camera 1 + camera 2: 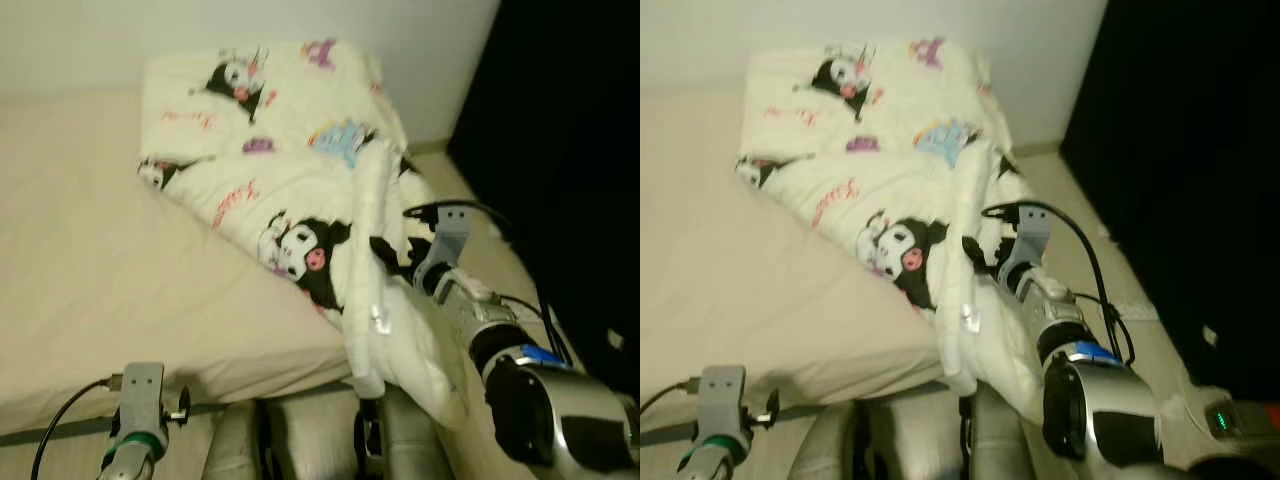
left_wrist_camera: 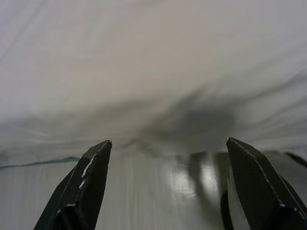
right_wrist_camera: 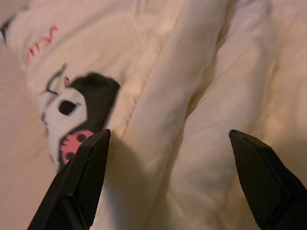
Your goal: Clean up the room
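Cartoon-print quilt [image 1: 300, 190]: bunched on bed [image 1: 90, 280], 1 o'clock. Right hand [image 3: 168, 177]: released, over its fold. Left hand [image 2: 168, 187]: released, 7 o'clock.

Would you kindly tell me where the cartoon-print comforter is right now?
The comforter lies bunched on the bed's far right side, spilling over the edge beside the open right pincer.

Looking down my left gripper [image 2: 168, 153], I see its two black fingers [image 2: 84, 189] spread wide apart with nothing between them. One tip carries a few pale scuffs along its edge. Beyond the tips lies a pale, softly creased sheet [image 2: 144, 62], with a dark shadow smudged across it just past the fingers. Nearer to me runs a smooth, grey, glossy surface [image 2: 158, 187] catching a bright reflection; I cannot tell what it is.
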